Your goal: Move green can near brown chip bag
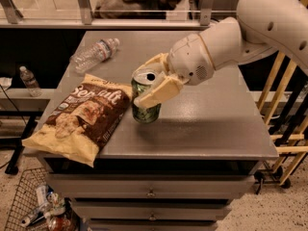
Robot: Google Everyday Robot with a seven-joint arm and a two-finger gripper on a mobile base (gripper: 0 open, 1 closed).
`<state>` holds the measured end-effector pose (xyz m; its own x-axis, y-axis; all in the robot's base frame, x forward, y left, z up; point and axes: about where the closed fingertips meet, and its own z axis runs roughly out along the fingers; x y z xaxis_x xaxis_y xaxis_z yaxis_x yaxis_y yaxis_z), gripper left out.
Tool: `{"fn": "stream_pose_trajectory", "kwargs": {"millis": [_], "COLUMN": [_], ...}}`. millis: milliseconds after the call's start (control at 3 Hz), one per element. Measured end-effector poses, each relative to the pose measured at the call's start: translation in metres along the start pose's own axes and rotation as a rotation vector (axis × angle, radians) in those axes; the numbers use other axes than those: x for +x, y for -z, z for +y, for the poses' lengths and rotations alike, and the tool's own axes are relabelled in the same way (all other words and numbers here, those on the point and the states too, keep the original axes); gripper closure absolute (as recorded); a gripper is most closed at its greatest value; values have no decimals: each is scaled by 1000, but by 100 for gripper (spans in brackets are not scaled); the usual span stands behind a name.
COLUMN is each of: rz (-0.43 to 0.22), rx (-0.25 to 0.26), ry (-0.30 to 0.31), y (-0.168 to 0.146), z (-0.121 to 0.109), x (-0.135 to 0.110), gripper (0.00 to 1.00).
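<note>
Camera view: tool grips green can, just beside brown chip bag.

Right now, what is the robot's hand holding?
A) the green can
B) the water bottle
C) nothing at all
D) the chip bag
A. The gripper is clamped on the green can, one finger on each side of its top. The can is just beside the chip bag, while the water bottle lies on its side farther back, away from the gripper.
</note>
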<state>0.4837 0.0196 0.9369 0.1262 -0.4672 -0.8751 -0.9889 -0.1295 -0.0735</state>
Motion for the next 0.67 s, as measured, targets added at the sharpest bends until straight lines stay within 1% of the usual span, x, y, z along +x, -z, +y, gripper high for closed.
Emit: {"fn": "stream_pose_trajectory", "kwargs": {"millis": [333,667], "rz": [-1,-12], "rx": [-45,-40], "ry": [0,24], "y": [-25,-44], "z": [2,-6], "x": [6,2], "gripper": [100,100]}}
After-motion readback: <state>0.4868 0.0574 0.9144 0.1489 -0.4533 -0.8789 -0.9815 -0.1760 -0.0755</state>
